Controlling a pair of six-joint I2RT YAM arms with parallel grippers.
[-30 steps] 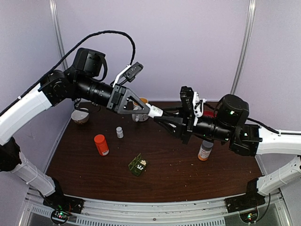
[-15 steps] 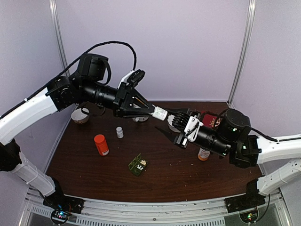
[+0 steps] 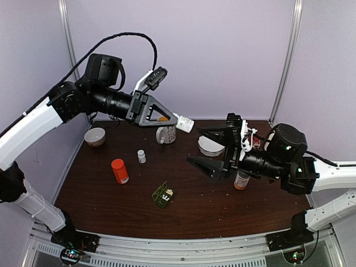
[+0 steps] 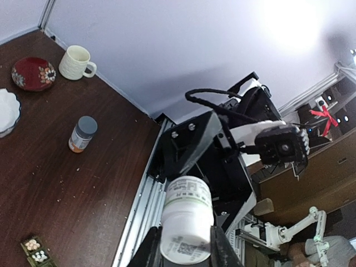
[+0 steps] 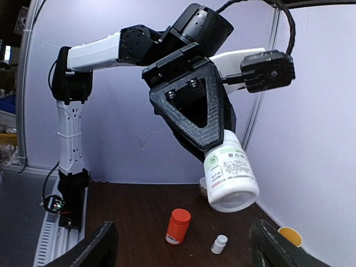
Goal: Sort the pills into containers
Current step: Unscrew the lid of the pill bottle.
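Aloft, left hand [image 3: 177,119] clamps a white bottle [image 3: 184,123]; right hand [image 3: 193,144] gapes over the dark, perhaps crumb-flecked table [image 3: 211,206].

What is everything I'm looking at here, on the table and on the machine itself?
table: one, dark brown, under everything
pill box: one, dark green, near middle, pills showing inside
orange bottle: one, orange cap, left of pill box
tiny white bottle: one, behind orange bottle
amber bottle: one, grey cap, right side
mugs: two, one cream, one patterned white, far edge
bowls: three, far edge; pale left, white middle, red right
white bottle: one, labelled, held in the air
left arm: white and black; left jaws shut on white bottle
right arm: white and black; right jaws open, empty
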